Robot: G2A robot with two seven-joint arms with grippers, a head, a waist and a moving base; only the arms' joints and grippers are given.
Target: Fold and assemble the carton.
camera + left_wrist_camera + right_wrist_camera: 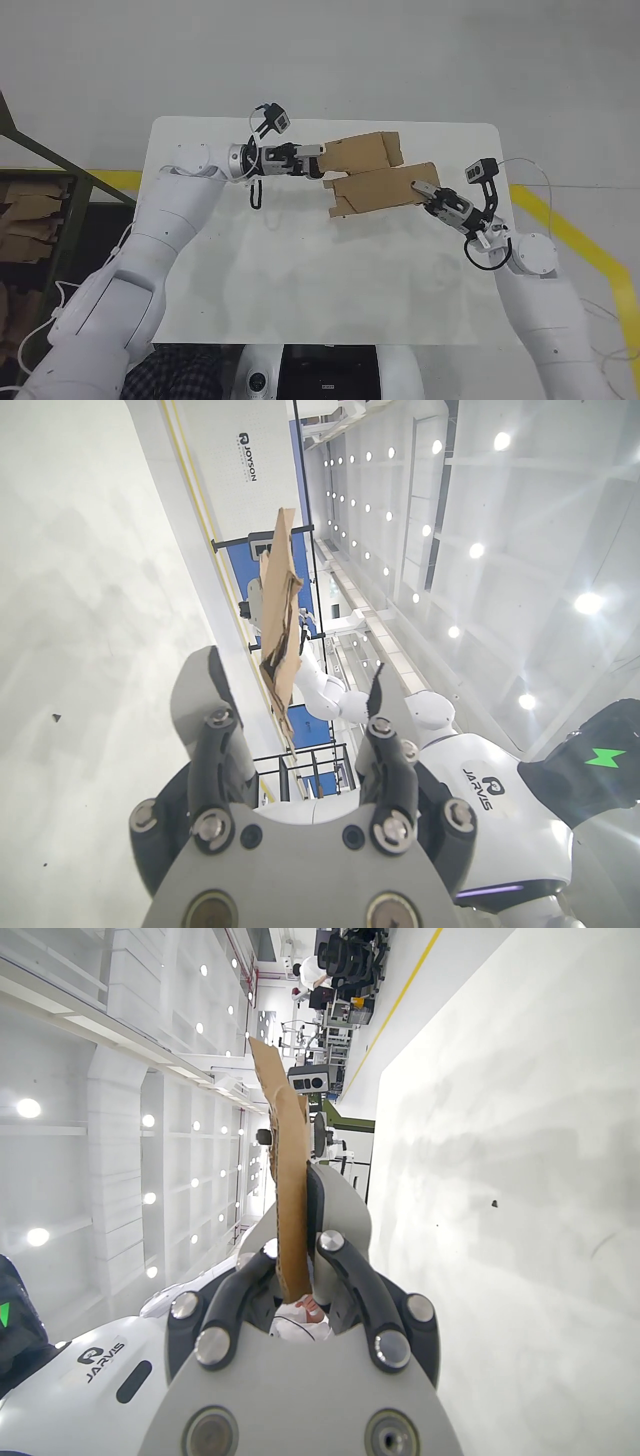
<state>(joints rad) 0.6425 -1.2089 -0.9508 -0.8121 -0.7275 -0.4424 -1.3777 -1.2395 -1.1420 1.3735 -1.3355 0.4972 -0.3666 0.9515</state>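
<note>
Top view shows carton (380, 188) held over table (300, 290)

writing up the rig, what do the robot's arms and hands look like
The left arm and right arm are white shells, black near the wrists. The left hand and right hand each have a grey base, black link bars with silver screws, and grey fingers with dark pads. Black wrist cameras trail thin cables.

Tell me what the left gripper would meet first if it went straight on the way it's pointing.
The carton. The left gripper, jaws open, points at the near end of the carton, seen edge-on between them, while the right gripper grips its other end. How large the gap is stays unclear.
</note>
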